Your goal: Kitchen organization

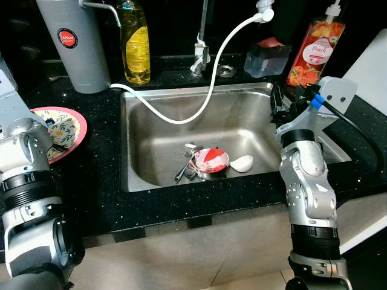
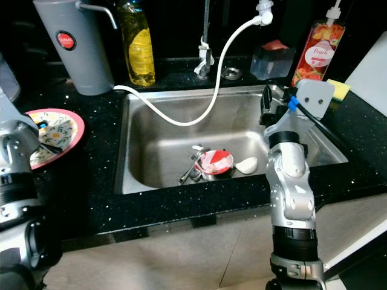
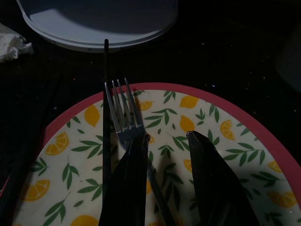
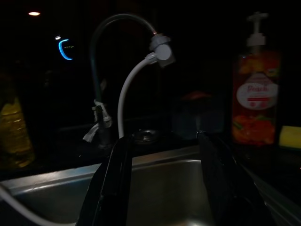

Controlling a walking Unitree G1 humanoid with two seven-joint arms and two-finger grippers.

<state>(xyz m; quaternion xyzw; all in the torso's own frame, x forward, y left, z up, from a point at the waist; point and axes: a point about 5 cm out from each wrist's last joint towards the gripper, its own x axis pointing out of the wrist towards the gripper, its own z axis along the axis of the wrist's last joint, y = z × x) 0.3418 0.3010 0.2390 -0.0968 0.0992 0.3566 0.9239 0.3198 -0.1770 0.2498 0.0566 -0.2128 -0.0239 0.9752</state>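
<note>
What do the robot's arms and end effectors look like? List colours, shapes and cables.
Both arms are silver, jointed shells with black ribbed collars. The right arm carries a grey wrist block with a blue connector and a black cable. Each end effector, left and right, has two long, tapered black fingers.

The sink (image 1: 139, 163) is open across its whole width; a white hose (image 1: 205, 90) loops across above it. A bowl (image 1: 210, 161), cutlery (image 1: 184, 168) and spoon (image 1: 242, 163) crowd the drain end.
</note>
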